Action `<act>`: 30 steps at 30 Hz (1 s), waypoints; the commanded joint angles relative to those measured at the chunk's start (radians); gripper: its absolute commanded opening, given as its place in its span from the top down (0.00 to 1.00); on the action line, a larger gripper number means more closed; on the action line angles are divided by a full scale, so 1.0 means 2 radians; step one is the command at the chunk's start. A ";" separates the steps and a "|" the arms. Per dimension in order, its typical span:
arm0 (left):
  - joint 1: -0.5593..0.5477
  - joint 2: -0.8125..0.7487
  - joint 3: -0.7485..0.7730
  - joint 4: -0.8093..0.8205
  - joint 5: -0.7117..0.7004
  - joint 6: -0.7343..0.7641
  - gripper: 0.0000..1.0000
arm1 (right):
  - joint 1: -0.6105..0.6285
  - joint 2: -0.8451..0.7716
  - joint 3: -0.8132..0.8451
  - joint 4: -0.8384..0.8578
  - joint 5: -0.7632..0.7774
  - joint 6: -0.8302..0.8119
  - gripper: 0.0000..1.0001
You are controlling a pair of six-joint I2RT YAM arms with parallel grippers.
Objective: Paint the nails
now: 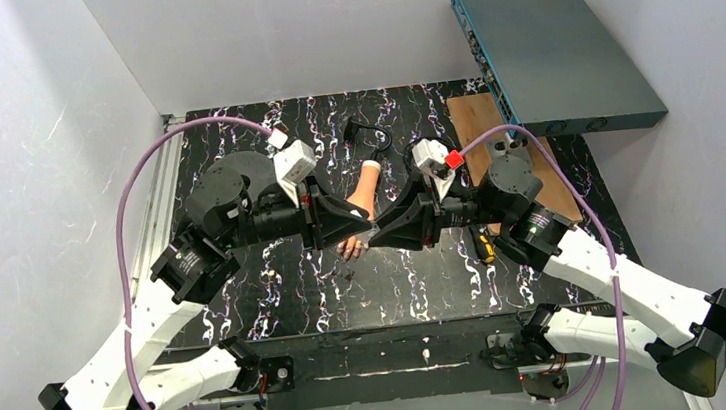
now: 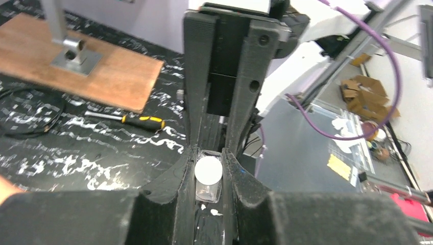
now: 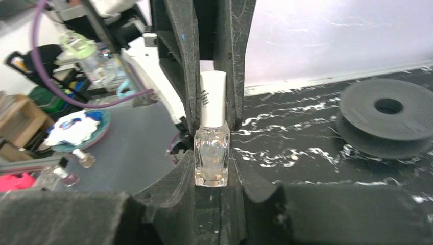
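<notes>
**While both arms pinch the bottle, free the cap without a spill**

Left fingers [image 2: 181, 189] are shut tight on the white cap [image 3: 212, 97]. Right fingers [image 3: 176, 189] are shut on the clear glass bottle [image 3: 210, 155] below that cap, so the two arms meet nose to nose.

The step in hand looks like unscrewing. To do it well, the right grip should act as a fixed anchor while the left wrist turns about the bottle's long axis, with no sideways pull that could pry the glass loose. Once the thread lets go, the cap should draw straight off along that axis, so the brush clears the neck without scraping. The bottle seems to be held at a slant, cap end up, so polish could run out if it tips further.

Just under and beside the bottle, the mannequin hand [image 1: 367, 186] lies on the tabletop [image 1: 298, 302]. Its nails are too small to make out.
</notes>
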 commanded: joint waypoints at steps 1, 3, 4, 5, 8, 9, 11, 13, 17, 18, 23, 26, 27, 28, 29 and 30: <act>-0.006 -0.019 -0.027 0.086 0.141 -0.013 1.00 | 0.001 0.002 0.023 0.100 -0.063 0.046 0.99; -0.005 -0.022 -0.033 0.100 0.160 -0.014 1.00 | 0.001 0.010 0.031 0.119 -0.096 0.068 0.99; -0.005 -0.023 -0.035 0.104 0.168 -0.014 1.00 | 0.001 0.014 0.034 0.130 -0.110 0.080 0.99; -0.006 -0.022 -0.037 0.107 0.174 -0.013 1.00 | 0.001 0.018 0.037 0.140 -0.121 0.091 0.99; -0.005 -0.021 -0.039 0.111 0.183 -0.013 1.00 | 0.001 0.025 0.040 0.158 -0.133 0.111 0.99; -0.005 -0.021 -0.039 0.111 0.184 -0.011 1.00 | 0.001 0.026 0.041 0.158 -0.132 0.112 0.99; -0.005 -0.023 -0.039 0.109 0.181 -0.009 1.00 | 0.001 0.025 0.041 0.156 -0.128 0.111 0.99; -0.006 -0.025 -0.039 0.105 0.175 -0.008 0.93 | 0.001 0.024 0.041 0.152 -0.126 0.108 0.99; -0.005 -0.032 -0.029 0.076 0.156 0.003 0.53 | 0.002 0.016 0.037 0.121 -0.110 0.083 0.99; -0.006 -0.035 -0.026 0.065 0.151 0.006 0.43 | 0.002 0.014 0.035 0.111 -0.105 0.075 0.99; -0.005 -0.047 -0.012 0.016 0.098 0.020 0.11 | 0.001 0.001 0.029 0.038 -0.069 0.025 0.99; -0.005 -0.045 0.003 -0.013 0.038 0.016 0.07 | 0.002 -0.009 0.019 0.017 -0.028 0.000 0.99; -0.005 -0.042 0.010 -0.026 0.011 0.013 0.07 | 0.001 -0.013 0.013 0.016 -0.009 -0.005 0.99; -0.005 -0.037 0.019 -0.040 -0.022 0.010 0.07 | 0.001 -0.016 0.008 0.017 0.007 -0.010 0.99; -0.005 -0.032 0.027 -0.053 -0.046 0.006 0.08 | 0.001 -0.019 0.004 0.018 0.026 -0.016 0.99; -0.005 -0.027 0.037 -0.064 -0.066 0.003 0.10 | 0.001 -0.020 0.002 0.018 0.044 -0.020 0.99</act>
